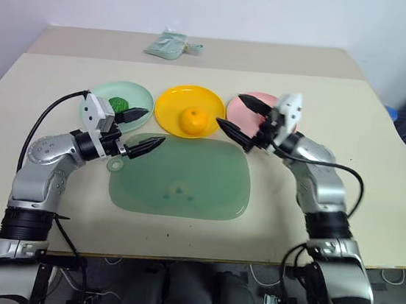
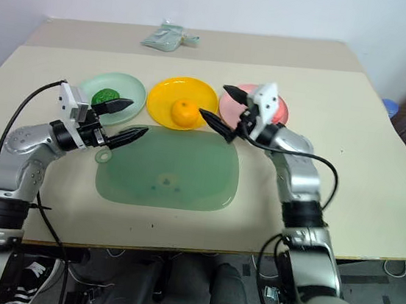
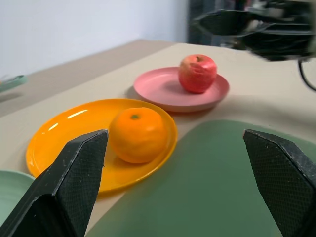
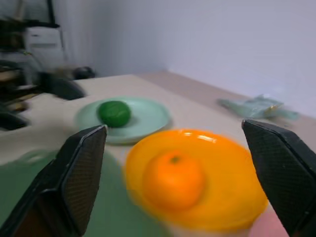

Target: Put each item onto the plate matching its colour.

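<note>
Plates: three in a row across the upper middle of the head view, mint green plate (image 1: 98, 106) left, yellow plate (image 1: 165, 107) centre, pink plate (image 3: 163, 91) right. Fruit pieces: three, one per plate. Dark green bumpy lump (image 1: 118, 104) sits on the mint plate, orange (image 1: 193, 120) on the yellow plate, pink-red apple (image 3: 197, 73) on the pink plate, upright, stem dimple up. One large translucent green tray (image 1: 206, 189) lies just below the plates at frame centre, nothing on it, all on a beige table (image 1: 376, 188). One crumpled pale green packet (image 1: 168, 45) near the table's top edge. Left gripper (image 1: 138, 130) hovers over the tray's left end, fingers spread wide, holding nothing. Right gripper (image 1: 240, 117) hangs in front of the pink plate, fingers apart, released, touching nothing.
</note>
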`<action>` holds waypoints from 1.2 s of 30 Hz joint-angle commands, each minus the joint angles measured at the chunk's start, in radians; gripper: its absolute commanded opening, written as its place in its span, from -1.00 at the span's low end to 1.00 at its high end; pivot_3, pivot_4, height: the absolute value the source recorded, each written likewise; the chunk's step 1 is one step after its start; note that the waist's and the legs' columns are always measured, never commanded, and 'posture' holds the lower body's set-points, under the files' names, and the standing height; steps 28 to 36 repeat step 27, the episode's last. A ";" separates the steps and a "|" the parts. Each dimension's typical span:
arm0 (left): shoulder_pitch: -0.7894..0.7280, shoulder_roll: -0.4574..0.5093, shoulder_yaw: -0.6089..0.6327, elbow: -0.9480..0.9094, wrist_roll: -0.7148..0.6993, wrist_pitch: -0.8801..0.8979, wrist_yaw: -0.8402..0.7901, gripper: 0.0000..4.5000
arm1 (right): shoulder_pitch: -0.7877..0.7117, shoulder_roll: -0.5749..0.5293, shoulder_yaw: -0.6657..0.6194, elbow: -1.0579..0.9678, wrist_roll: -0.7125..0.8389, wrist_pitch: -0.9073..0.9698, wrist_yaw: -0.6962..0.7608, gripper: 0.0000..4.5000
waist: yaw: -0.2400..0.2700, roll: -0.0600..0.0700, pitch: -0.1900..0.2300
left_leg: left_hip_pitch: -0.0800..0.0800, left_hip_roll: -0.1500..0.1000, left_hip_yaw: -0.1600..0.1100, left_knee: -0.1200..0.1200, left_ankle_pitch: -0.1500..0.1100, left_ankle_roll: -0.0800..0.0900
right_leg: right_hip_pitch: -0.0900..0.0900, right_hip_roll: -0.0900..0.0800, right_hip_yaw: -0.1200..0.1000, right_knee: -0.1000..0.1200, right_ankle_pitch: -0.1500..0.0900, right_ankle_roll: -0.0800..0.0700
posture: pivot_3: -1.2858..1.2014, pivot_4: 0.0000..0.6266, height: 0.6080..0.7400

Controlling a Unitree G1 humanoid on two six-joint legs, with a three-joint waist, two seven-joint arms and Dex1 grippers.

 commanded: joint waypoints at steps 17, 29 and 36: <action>-0.089 0.130 0.088 0.332 -0.120 -0.011 -0.491 1.00 | 0.684 -0.387 -0.249 -0.668 0.258 0.141 0.225 0.98 | 0.033 -0.001 0.000 | -0.001 0.007 0.003 0.002 0.000 0.000 | 0.002 -0.002 0.000 -0.006 -0.002 -0.006 | 0.03 -0.52 1.00; 0.035 0.159 0.064 0.324 -0.062 -0.162 -0.592 1.00 | 0.733 -0.393 -0.270 -0.658 0.250 0.123 0.185 0.98 | 0.032 -0.001 0.000 | -0.001 0.010 0.003 -0.001 -0.001 0.000 | 0.002 -0.003 0.000 -0.012 -0.001 -0.008 | 0.03 -0.52 1.00; 0.035 0.159 0.064 0.324 -0.062 -0.162 -0.592 1.00 | 0.733 -0.393 -0.270 -0.658 0.250 0.123 0.185 0.98 | 0.032 -0.001 0.000 | -0.001 0.010 0.003 -0.001 -0.001 0.000 | 0.002 -0.003 0.000 -0.012 -0.001 -0.008 | 0.03 -0.52 1.00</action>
